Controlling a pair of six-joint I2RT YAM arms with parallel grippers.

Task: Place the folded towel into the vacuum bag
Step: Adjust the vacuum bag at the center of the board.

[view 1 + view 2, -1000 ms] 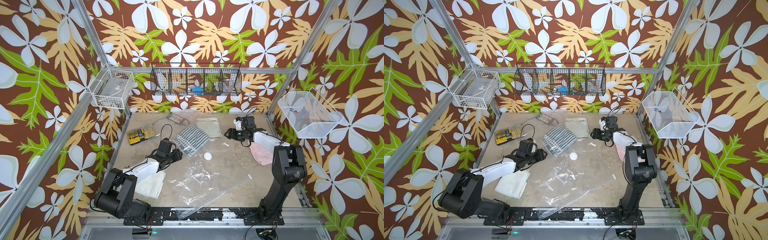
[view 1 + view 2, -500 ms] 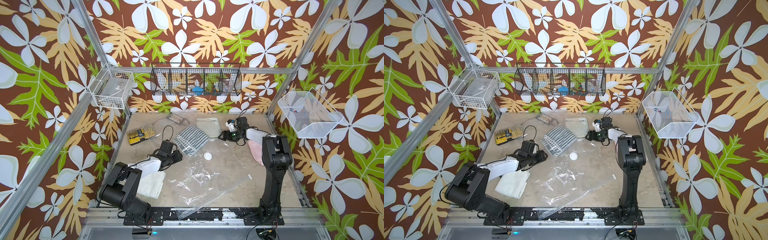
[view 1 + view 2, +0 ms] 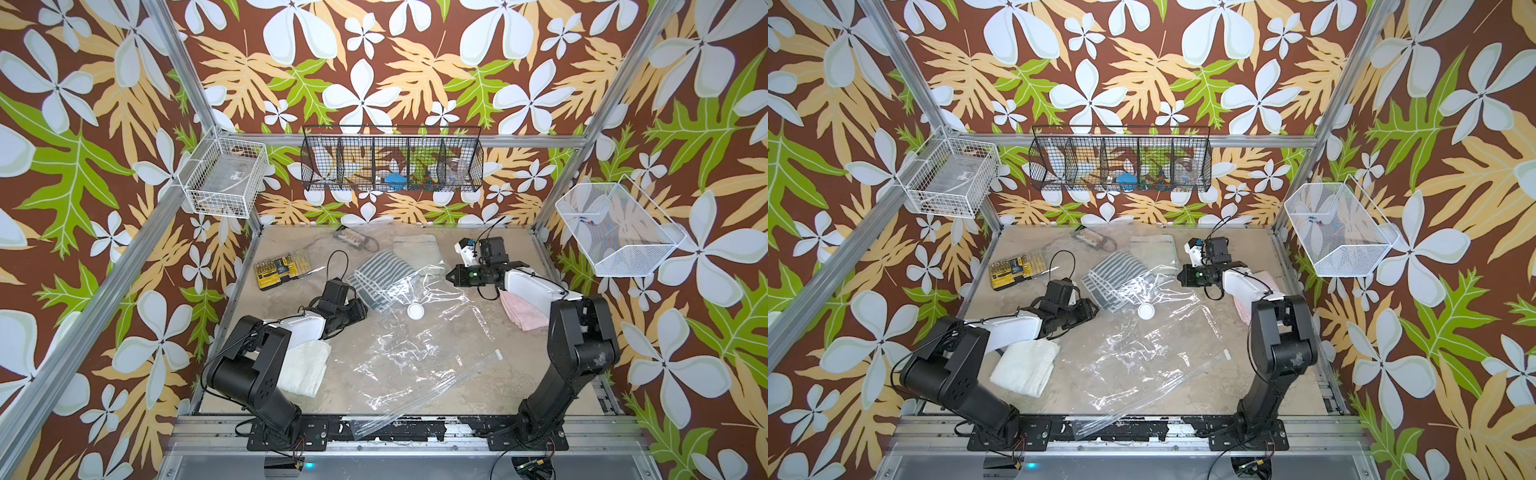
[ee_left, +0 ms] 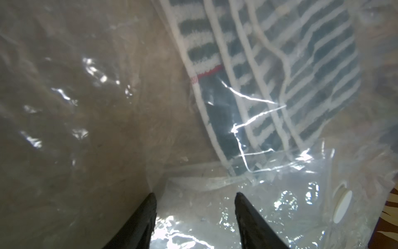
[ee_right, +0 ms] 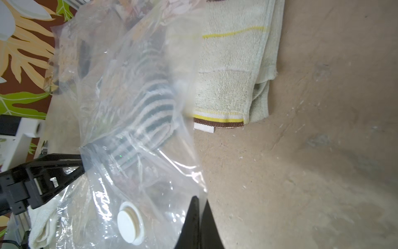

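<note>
The striped towel [image 3: 375, 271] lies folded at the far middle of the table [image 3: 498, 395], skew to its edges, soft ribbed terry in grey and white. Its near end shows through the vacuum bag [image 3: 415, 353], a thin, crinkled clear film; whether it is inside or only underneath, I cannot tell. The round white valve [image 3: 415, 311] sits just beside the towel, while the zip strip [image 3: 428, 392] lies well apart at the near edge. The left gripper [image 4: 195, 195], its jaws apart, is the nearer one, just near-left of the towel. The right gripper [image 5: 200, 199] pinches the film's edge to the towel's right.
</note>
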